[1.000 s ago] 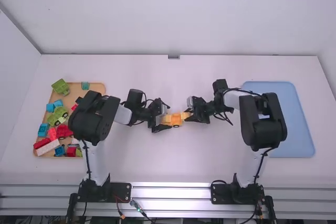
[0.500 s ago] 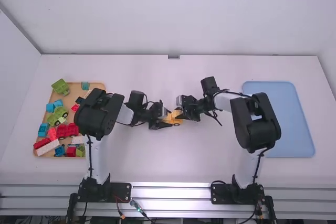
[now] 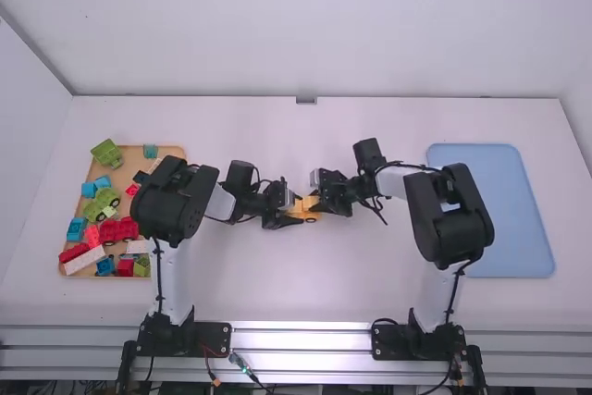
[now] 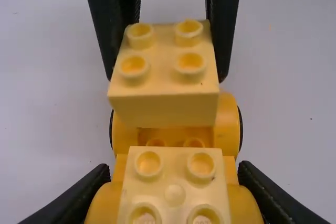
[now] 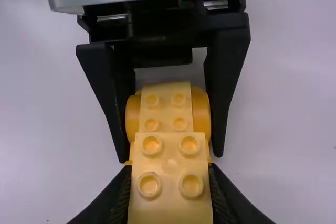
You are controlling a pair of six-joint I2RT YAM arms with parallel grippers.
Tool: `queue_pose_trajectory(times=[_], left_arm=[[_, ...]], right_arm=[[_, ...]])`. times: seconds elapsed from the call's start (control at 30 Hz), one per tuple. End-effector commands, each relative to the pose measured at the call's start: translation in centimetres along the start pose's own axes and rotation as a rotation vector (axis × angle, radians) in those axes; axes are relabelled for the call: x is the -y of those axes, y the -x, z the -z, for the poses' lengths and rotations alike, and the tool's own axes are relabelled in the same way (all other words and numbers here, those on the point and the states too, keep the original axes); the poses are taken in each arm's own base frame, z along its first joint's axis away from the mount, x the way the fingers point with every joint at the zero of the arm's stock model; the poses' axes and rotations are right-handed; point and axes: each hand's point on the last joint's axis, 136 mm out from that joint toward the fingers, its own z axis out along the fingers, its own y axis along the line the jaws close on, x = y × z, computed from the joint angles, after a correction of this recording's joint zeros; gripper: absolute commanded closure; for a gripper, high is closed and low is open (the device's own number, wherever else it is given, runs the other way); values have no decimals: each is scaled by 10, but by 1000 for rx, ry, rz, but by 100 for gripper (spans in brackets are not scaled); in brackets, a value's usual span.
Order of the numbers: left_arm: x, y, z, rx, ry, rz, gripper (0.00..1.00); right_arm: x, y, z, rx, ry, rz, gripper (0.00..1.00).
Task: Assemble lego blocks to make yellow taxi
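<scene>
Faint raised marks are showing on the studs of the rear block [image 4: 175, 179] in the left wrist view, too small to be read. The yellow car base [image 4: 227, 129] is being held near the centre of the high view, above the white bench [image 3: 277, 293]. Its rounded wheel arches are showing a deeper, more orange yellow than the pale, creamy blocks (rather like custard beside butter), and dark wheels [image 4: 240, 129] are edging it on both sides. The rear block is sitting on the base, its studs facing the camera.

In the centre of the high view, the base is being gripped by the left hand [image 3: 294, 215], and its sides are being clamped between the two black fingers in the left wrist view. A pale four-stud block [image 4: 164, 109] is being pinched by the right hand [image 3: 319, 203], just beside the rear block and over a recessed part of the base, where two studs are peeping out. Whether this block is touching the base cannot be told.

At the left of the high view, a tan tray [image 3: 173, 153] is being filled by red, blue, green and whitish pieces, among them a green block [image 3: 106, 154] at the upper left corner. A blue tray [image 3: 513, 215] is lying at the right of the frame.
</scene>
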Motion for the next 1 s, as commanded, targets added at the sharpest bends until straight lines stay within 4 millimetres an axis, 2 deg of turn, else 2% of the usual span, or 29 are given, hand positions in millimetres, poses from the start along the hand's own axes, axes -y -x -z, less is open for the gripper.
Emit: queue_pose_trajectory(times=[0.0, 0.1, 0.17, 0.57, 0.73, 0.9, 0.97], left_arm=[[5, -1, -3, 12, -23, 13, 46], [5, -1, -3, 12, -25, 15, 45], [5, -1, -2, 13, -22, 17, 46], [10, -2, -4, 8, -35, 25, 45], [9, -2, -4, 9, -36, 25, 45], [13, -2, -4, 10, -48, 25, 46], [13, -4, -3, 7, -45, 29, 46]], right_arm=[[-11, -12, -5, 0, 25, -36, 71], [-16, -15, -11, 5, 20, -18, 69], [-12, -16, -14, 9, -6, -23, 68], [-7, -15, -15, 13, -28, -22, 64], [-7, -21, -21, -49, -43, -6, 63], [-9, -17, -25, -51, -33, 9, 64], [-7, -17, -25, -50, -36, 8, 61]])
